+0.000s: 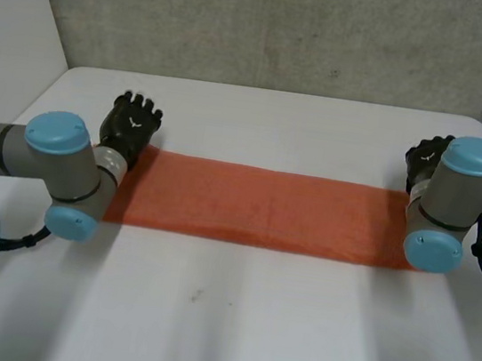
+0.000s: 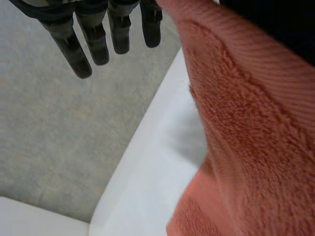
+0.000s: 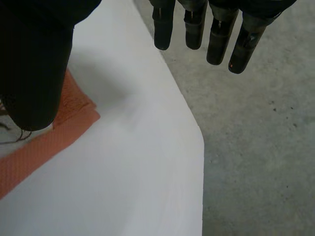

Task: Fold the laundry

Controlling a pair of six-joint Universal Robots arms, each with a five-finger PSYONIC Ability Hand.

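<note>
white table (image 1: 230, 323), orange towel (image 1: 264, 207) lying flat across its middle as one long strip between the two arms. left hand (image 1: 132, 125) sits at the towel's far left corner — fingers (image 2: 96, 46) straight, released, gripping nothing. right hand (image 1: 425, 161) at the far right corner, same deal — fingers (image 3: 219, 44) straight, thumb (image 3: 34, 73) over the cloth corner.

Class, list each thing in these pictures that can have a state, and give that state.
towel: spread flat as a long strip across the table.
left hand: open, fingers straight, at the towel's left end.
right hand: open, fingers straight, at the towel's right end.
</note>
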